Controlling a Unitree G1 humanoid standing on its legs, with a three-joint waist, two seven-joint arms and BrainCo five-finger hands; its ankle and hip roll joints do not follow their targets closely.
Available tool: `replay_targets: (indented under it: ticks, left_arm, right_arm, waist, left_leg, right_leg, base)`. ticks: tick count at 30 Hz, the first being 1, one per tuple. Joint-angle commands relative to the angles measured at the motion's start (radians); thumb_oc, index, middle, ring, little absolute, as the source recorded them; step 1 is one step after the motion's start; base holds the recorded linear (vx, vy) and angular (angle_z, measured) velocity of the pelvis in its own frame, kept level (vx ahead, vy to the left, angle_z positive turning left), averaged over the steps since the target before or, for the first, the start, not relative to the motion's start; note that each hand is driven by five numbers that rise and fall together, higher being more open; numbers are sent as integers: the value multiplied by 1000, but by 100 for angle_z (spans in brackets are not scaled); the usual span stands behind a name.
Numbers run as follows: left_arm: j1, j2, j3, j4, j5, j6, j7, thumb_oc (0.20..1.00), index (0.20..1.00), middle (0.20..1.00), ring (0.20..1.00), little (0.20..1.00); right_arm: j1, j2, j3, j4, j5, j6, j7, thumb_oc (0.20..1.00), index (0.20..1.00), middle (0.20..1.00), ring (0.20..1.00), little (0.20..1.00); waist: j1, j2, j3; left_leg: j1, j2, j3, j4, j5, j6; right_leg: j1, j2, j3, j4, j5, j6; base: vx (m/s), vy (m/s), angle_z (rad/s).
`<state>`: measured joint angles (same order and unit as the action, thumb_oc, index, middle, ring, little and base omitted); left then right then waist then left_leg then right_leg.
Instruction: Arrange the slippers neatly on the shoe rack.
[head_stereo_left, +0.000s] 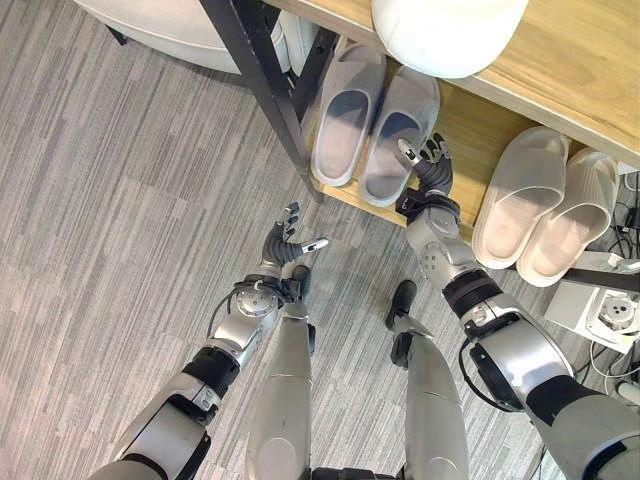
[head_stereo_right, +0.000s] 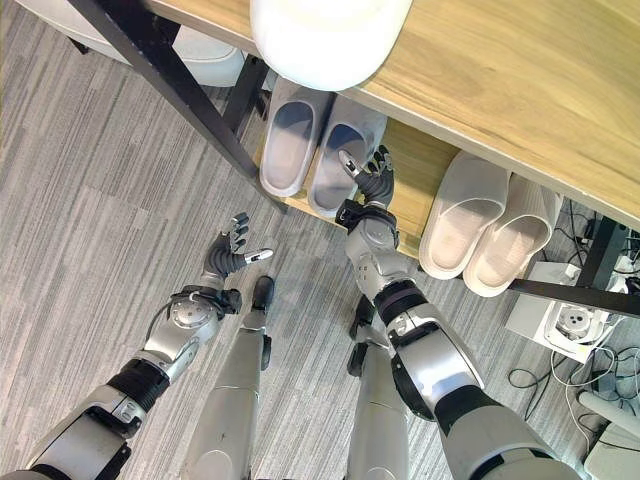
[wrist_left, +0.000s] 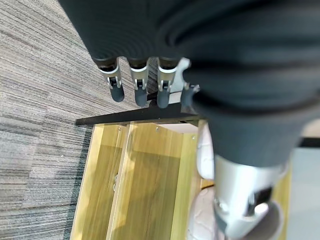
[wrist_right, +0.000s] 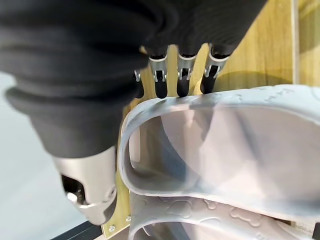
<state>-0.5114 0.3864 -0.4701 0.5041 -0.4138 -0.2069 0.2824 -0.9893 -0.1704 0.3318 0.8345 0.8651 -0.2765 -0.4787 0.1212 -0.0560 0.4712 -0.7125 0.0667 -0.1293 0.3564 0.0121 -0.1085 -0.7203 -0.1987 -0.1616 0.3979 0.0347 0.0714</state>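
Two grey slippers lie side by side, toes inward, at the left end of the rack's lower wooden shelf. A cream pair lies further right on the same shelf. My right hand is at the right grey slipper's outer edge, fingers straight and thumb reaching over its heel. In the right wrist view the fingers stretch past that slipper's rim. My left hand hovers open above the floor, short of the rack's black leg.
A large white rounded object sits on the rack's top board. White furniture stands at the far left. A white box with sockets and cables lies on the floor to the right. Grey striped carpet spreads to the left.
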Motion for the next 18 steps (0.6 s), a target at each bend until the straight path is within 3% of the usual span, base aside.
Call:
replay_targets:
  ticks: [1, 5, 6, 7, 10, 13, 14, 18]
  left_arm:
    - [-24, 5, -4, -40, -7, -27, -5, 1000, 1000, 1000, 1000, 1000]
    - [-23, 0, -2, -33, -9, -29, -13, 1000, 1000, 1000, 1000, 1000]
    - [-14, -2, 4, -29, -11, -33, -17, 1000, 1000, 1000, 1000, 1000]
    - [-14, -2, 3, -29, -11, -33, -17, 1000, 1000, 1000, 1000, 1000]
    - [23, -4, 29, -16, -1, -33, -23, 1000, 1000, 1000, 1000, 1000]
    - [62, -6, 50, -3, 9, -33, -26, 1000, 1000, 1000, 1000, 1000]
    - [101, -7, 71, 5, 12, -30, -34, 1000, 1000, 1000, 1000, 1000]
    - [204, -19, 114, 21, 12, -15, -72, 1000, 1000, 1000, 1000, 1000]
  right_arm:
    - [-61, 19, -13, -65, 45, -40, 54, 1000, 1000, 1000, 1000, 1000]
    - [-49, 13, -4, -73, 32, -31, 63, 1000, 1000, 1000, 1000, 1000]
    - [-37, -11, -2, -64, -39, -5, 49, 1000, 1000, 1000, 1000, 1000]
    - [-36, -11, -2, -64, -40, -5, 48, 1000, 1000, 1000, 1000, 1000]
    - [43, -73, 28, -116, -334, 92, -5, 1000, 1000, 1000, 1000, 1000]
    - [159, -93, 5, -172, -488, 125, -18, 1000, 1000, 1000, 1000, 1000]
    - [275, -91, -9, -228, -539, 133, -3, 1000, 1000, 1000, 1000, 1000]
    - [508, -61, 3, -328, -503, 120, 115, 1000, 1000, 1000, 1000, 1000]
  waist:
    - [25, 21, 19]
    - [23, 22, 20]
    - [20, 22, 17]
    - [20, 22, 17]
    - [5, 9, -2]
    - [-11, 3, -28]
    - [-25, 2, -59]
    - [-55, -6, -144]
  left_leg:
    - [25, -32, -8, -19, -105, 21]
    - [38, -32, -7, -22, -104, 21]
    - [47, -35, -4, -41, -68, 24]
    - [48, -35, -5, -43, -66, 24]
    - [110, -29, 6, -99, -53, 22]
    - [174, -19, 13, -162, -36, 20]
    - [241, -7, 24, -222, -18, 19]
    - [389, 11, 60, -363, 26, 11]
  right_leg:
    - [119, -4, 19, 23, -184, 51]
    - [130, -5, 20, 21, -183, 52]
    - [140, -7, 18, -1, -149, 49]
    - [141, -7, 18, -3, -148, 49]
    - [190, 0, 17, -53, -131, 53]
    - [252, 1, 10, -122, -107, 57]
    - [311, 5, 6, -179, -83, 63]
    - [452, 12, -10, -309, -36, 79]
  base:
    - [0, 0, 0]
    - [-19, 7, 0]
    - [-77, 30, 0]
    - [-68, 20, 2]
    - [25, -6, 1]
    - [59, -17, -11]
    - [90, -17, -19]
    - [164, -9, -15]
